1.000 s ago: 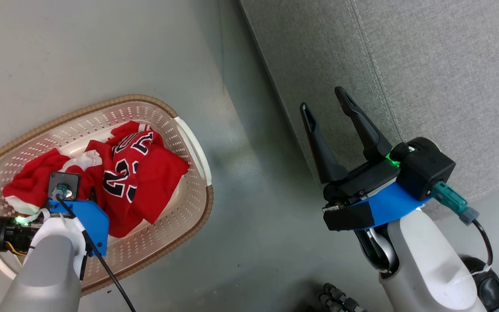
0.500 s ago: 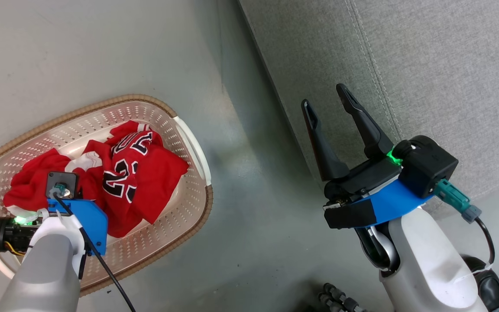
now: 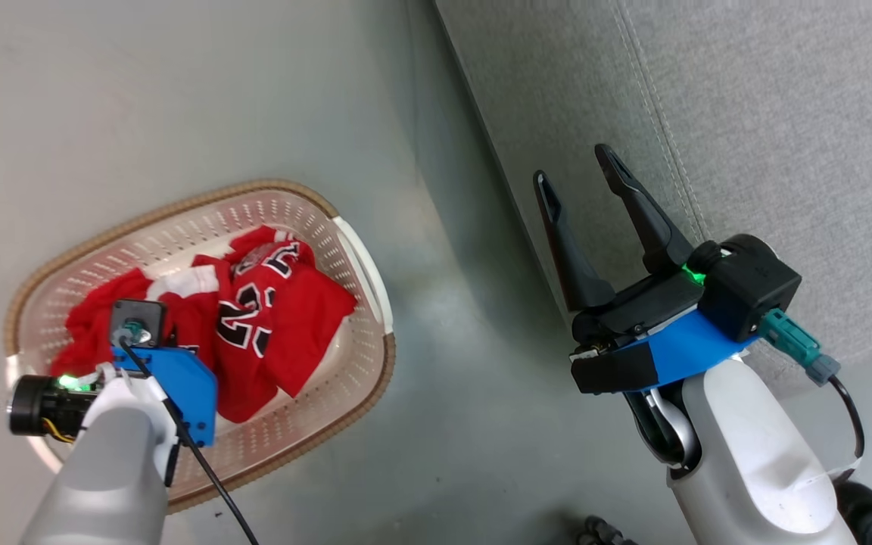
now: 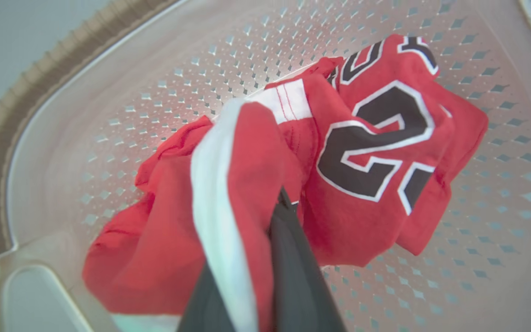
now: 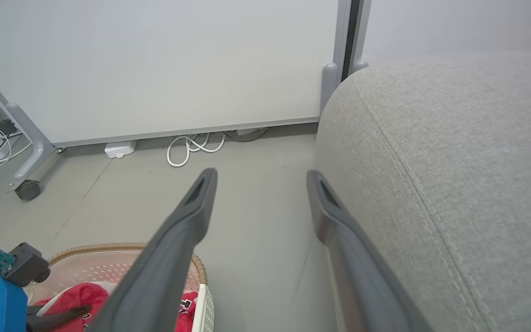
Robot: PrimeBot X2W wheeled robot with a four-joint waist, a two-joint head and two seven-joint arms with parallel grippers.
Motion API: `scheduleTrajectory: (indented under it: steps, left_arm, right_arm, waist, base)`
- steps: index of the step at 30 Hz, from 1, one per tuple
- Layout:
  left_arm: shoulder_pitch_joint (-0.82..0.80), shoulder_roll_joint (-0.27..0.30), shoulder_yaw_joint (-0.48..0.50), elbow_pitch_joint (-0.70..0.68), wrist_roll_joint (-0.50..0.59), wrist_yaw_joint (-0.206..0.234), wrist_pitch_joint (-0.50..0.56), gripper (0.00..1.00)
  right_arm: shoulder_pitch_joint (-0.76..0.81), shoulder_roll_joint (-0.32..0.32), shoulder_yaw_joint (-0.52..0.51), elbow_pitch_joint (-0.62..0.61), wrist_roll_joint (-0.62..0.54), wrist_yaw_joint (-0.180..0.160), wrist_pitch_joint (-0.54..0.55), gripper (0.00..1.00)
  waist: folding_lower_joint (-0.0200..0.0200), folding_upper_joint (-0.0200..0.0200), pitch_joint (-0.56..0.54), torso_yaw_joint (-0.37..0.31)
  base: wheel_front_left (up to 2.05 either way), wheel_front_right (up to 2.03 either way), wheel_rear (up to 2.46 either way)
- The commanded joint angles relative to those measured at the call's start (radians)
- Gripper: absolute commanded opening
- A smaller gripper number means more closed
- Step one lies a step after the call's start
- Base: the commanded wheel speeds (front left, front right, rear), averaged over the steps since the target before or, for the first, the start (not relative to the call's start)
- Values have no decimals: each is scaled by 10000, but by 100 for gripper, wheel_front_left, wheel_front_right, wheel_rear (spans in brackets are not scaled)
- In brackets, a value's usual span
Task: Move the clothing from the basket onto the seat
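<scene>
Grip check: left gripper (image 4: 265,216) is pinching a white-trimmed fold of the clothing (image 3: 269,333), the rest lying in the basket (image 3: 364,257). The seat (image 3: 784,113) is lying to the robot's right across bare floor (image 3: 443,378). The right gripper (image 3: 576,168), spread and empty, is hovering beside it, nearer.

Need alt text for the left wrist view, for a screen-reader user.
The left gripper pinches a fold of the red clothing, edged with white trim, between its dark fingers. The remaining crumpled fabric, showing black white-edged numerals, lies on the bottom of the perforated cream basket.
</scene>
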Motion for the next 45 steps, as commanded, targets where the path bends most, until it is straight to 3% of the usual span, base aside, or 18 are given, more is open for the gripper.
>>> scheduleTrajectory:
  steps: [1,17,28,45]
  left_arm:
    - [19,-123,-41,37,-82,-33,-111,0]
    - [1484,-1288,-244,258,-659,-425,-1188,0]
    - [1914,-1531,-960,-222,-785,-766,-1457,0]
    - [1792,-1532,-4001,-3120,-3045,-869,-1251,0]
  right_arm:
    - [4,-14,-77,78,-67,1,-48,100]
    - [1372,-17,-396,972,-528,1,64,100]
    - [2448,-18,-618,879,-690,1,489,100]
    - [3449,-18,-648,452,-690,1,1080,100]
  waist:
    - [-1,0,-429,262]
    - [-1,0,-3955,1572]
    - [-1,0,-5624,2175]
    - [-1,0,-6920,2536]
  base:
    - [0,0,0]
    - [0,0,0]
    - [0,0,0]
    - [0,0,0]
